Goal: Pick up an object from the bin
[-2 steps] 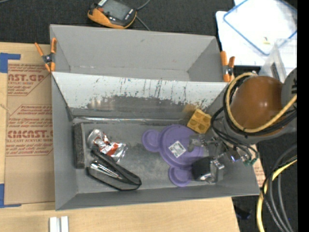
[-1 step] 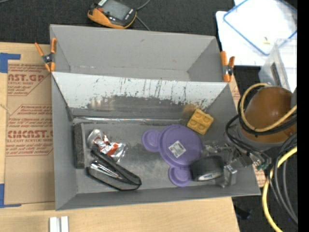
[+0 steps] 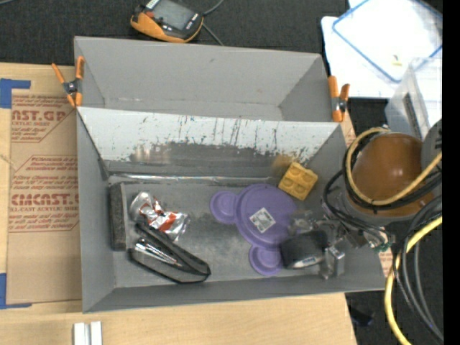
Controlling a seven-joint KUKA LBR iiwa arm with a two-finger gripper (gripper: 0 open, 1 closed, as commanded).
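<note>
The pick is not yet done, as far as can be judged. The pincer (image 3: 310, 252) sits low in the right front corner of the bin (image 3: 201, 85), against the right lower edge of a flat purple piece (image 3: 253, 205) shaped like a mouse's head with round ears. That piece lies on the bin floor, right of the middle. Whether the pincer is spread or pressed together cannot be told, and nothing can be seen gripped in it. A yellow block (image 3: 297, 180) lies just behind, and a crumpled foil wrapper (image 3: 159, 218) and a long black thing (image 3: 171, 257) are well apart on the left. Gripping and lifting are likely still left.
</note>
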